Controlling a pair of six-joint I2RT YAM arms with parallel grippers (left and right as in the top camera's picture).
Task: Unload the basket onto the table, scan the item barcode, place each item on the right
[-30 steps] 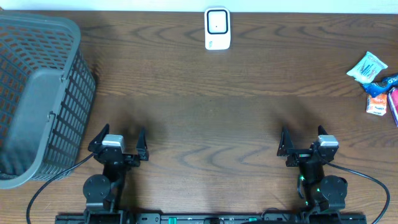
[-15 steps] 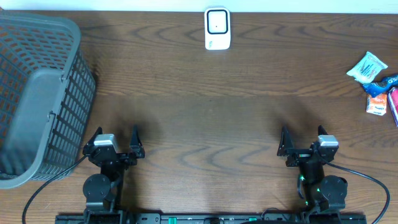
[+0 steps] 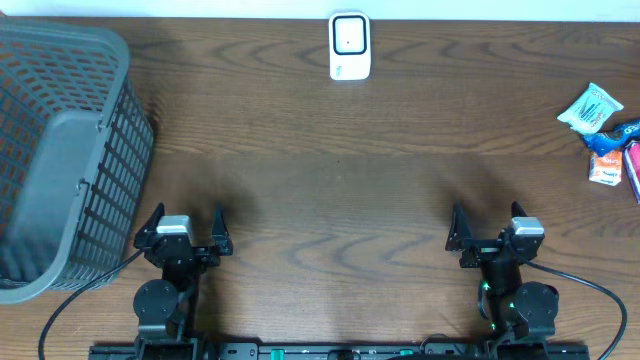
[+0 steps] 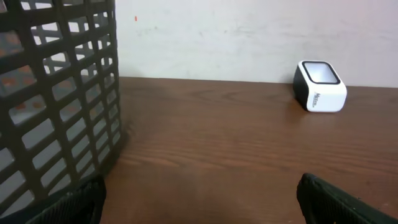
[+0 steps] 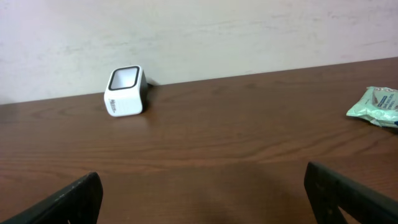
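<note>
The white barcode scanner (image 3: 349,45) with a black window stands at the table's far edge, centre; it also shows in the left wrist view as the scanner (image 4: 319,86) and in the right wrist view as the scanner (image 5: 124,91). Small packaged items lie at the far right: a green-white packet (image 3: 590,108) (image 5: 375,106), a blue one (image 3: 612,135) and an orange-white one (image 3: 606,168). My left gripper (image 3: 187,222) (image 4: 199,205) and right gripper (image 3: 486,225) (image 5: 202,199) rest near the front edge, both open with nothing between them, far from the items.
A large grey slatted basket (image 3: 60,150) (image 4: 56,106) fills the left side, close beside my left gripper. A pale wall runs behind the table. Bare brown wood lies between the arms and the scanner.
My left gripper has swung slightly to the left, toward the basket. The right arm and the items have not moved.
</note>
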